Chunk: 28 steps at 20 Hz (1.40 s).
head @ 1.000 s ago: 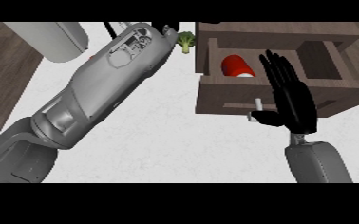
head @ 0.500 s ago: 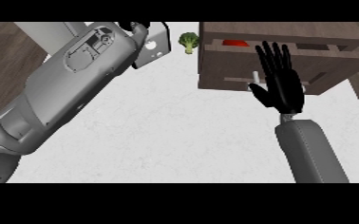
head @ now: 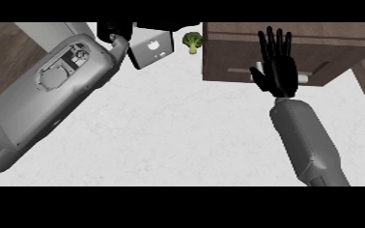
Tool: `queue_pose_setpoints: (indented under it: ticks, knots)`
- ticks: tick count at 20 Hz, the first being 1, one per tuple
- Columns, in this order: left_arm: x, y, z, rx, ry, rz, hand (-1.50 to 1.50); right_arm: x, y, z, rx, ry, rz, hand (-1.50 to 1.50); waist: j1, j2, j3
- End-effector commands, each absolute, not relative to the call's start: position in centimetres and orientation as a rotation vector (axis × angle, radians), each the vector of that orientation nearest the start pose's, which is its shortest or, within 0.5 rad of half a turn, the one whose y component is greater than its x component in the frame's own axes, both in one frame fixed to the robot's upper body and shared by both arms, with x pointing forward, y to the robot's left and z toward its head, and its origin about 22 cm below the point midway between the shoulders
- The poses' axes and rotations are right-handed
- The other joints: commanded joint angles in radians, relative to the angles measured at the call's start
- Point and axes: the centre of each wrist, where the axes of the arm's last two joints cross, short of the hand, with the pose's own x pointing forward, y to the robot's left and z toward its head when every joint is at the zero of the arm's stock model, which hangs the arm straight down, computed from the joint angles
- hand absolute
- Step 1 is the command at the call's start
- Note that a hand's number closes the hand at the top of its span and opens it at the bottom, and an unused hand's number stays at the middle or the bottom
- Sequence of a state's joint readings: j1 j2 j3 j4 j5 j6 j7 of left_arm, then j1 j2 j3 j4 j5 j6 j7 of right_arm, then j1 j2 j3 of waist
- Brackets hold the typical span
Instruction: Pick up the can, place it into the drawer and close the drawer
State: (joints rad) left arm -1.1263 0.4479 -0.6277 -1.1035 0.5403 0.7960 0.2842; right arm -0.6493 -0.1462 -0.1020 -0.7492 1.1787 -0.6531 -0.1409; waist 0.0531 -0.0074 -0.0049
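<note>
R hand (head: 279,71) flat, fingers spread straight, pressed vs brown drawer (head: 235,58) front, over its handle (head: 305,77). Can not visible. Broccoli (head: 191,41) on white bench (head: 178,135) just beside drawer. L hand (head: 114,30) at top edge, fingers: can't tell.

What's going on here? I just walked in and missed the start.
The right robot hand lies flat, fingers straight, against the front of the wooden drawer, which looks closed. No can is visible. A small broccoli sits on the counter beside the drawer. The left robot hand is raised at the upper left.
</note>
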Motion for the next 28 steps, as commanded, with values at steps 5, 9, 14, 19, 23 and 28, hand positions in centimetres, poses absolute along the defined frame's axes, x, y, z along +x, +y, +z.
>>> queue_pose_setpoints:
  ticks: [5,9,14,19,23,28]
  knots:
    - [38.1,13.2,19.2,0.260,-1.705,-0.050,-1.50,41.6,-21.6,1.4,-1.329,-1.682,0.831,-1.50,0.017,0.023,0.007]
    - [37.8,13.6,20.4,0.234,-1.720,-0.059,-1.50,43.4,-23.0,4.6,-1.386,-1.667,0.809,-1.50,0.033,0.029,0.008]
    - [36.4,13.7,17.0,0.245,-1.720,-0.085,-1.50,44.4,-21.3,5.6,-1.403,-1.662,0.816,-1.50,0.045,0.033,0.007]
    - [36.0,15.0,17.7,0.199,-1.720,-0.076,-1.50,45.9,-20.9,8.8,-1.384,-1.688,0.803,-1.50,0.041,0.036,0.007]
    - [35.0,14.2,16.1,0.210,-1.731,-0.109,-1.50,46.1,-19.8,8.8,-1.384,-1.685,0.745,-1.50,0.047,0.038,0.007]
    - [35.2,16.3,16.4,0.244,-1.728,-0.085,-1.50,45.9,-20.4,8.3,-1.278,-1.760,0.732,-1.50,0.040,0.037,0.009]
